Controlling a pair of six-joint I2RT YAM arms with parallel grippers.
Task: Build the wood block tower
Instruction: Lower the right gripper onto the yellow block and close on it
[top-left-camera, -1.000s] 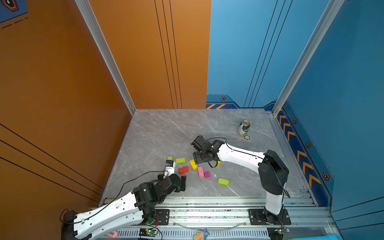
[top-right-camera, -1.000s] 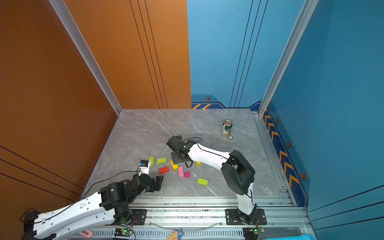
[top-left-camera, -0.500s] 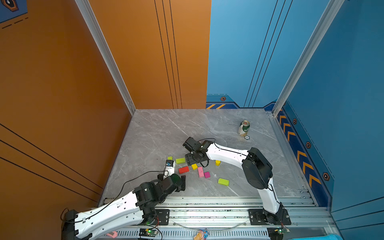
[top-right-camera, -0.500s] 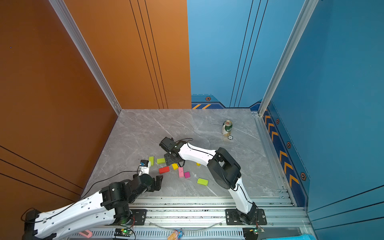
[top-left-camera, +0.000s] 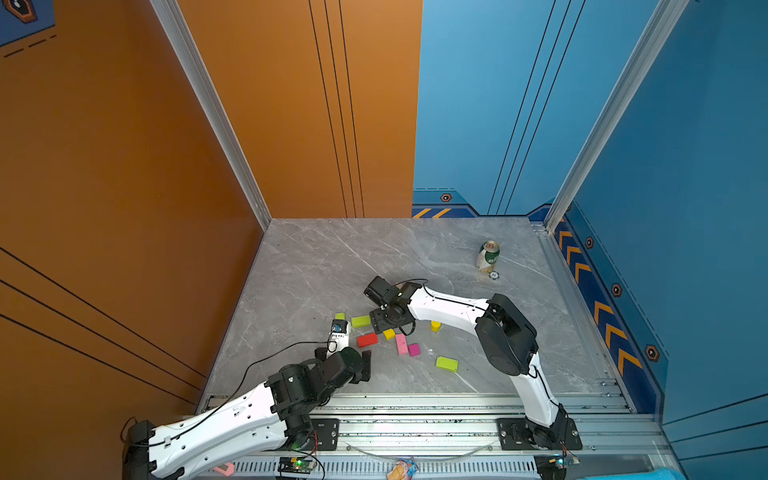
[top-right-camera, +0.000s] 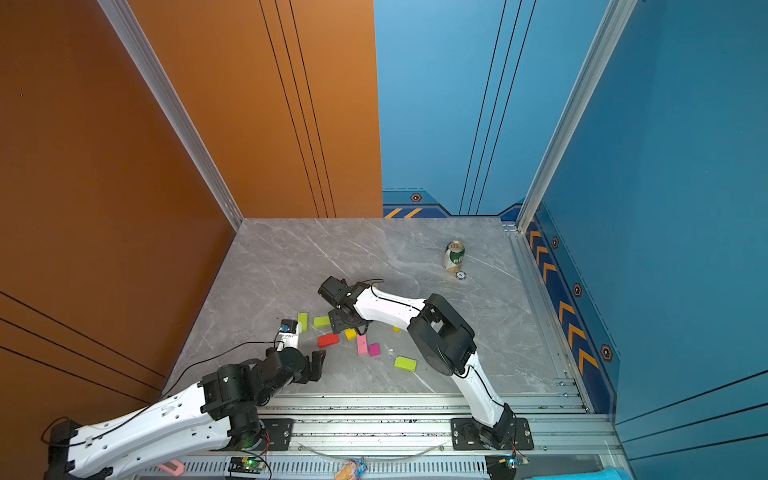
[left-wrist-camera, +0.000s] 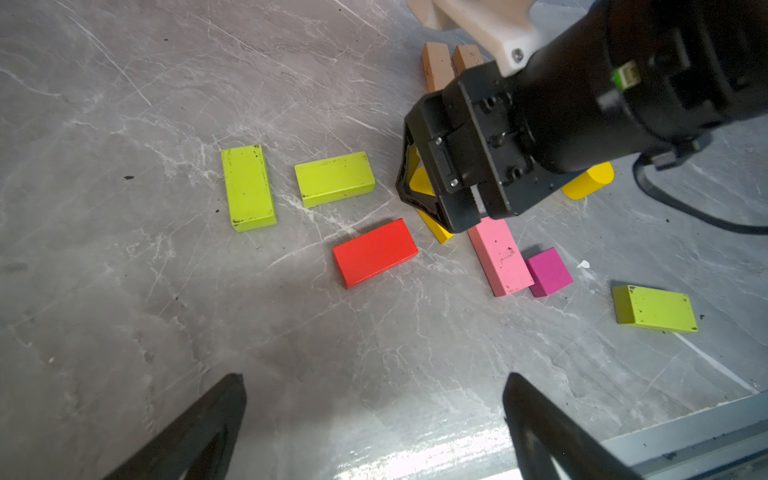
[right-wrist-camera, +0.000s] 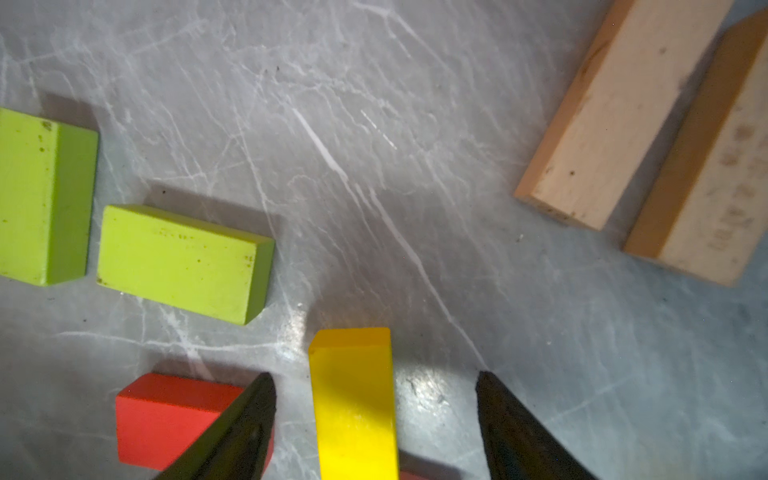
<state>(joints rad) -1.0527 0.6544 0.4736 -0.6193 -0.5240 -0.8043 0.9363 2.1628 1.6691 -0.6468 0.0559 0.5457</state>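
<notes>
Room: orange and blue walls (top-left-camera: 291, 104) around a grey marbled table (top-left-camera: 316, 266).
Right gripper (right-wrist-camera: 374, 377): jaws part-open, straddling the yellow block (right-wrist-camera: 353, 399) with a gap each side; red block (right-wrist-camera: 166, 415) just beside one finger.
Left gripper (left-wrist-camera: 374, 376): jaws wide apart, empty, over bare table.
Right arm (top-left-camera: 449, 309): reaches across the middle, wrist tipped down.
Left arm (top-left-camera: 232, 424): folded back, elbow out to the left.
Blocks (top-left-camera: 401, 344): scattered flat, none stacked; tan bars (right-wrist-camera: 615, 116) ahead of the right jaws, lime blocks (right-wrist-camera: 178, 262) ahead of the red.
</notes>
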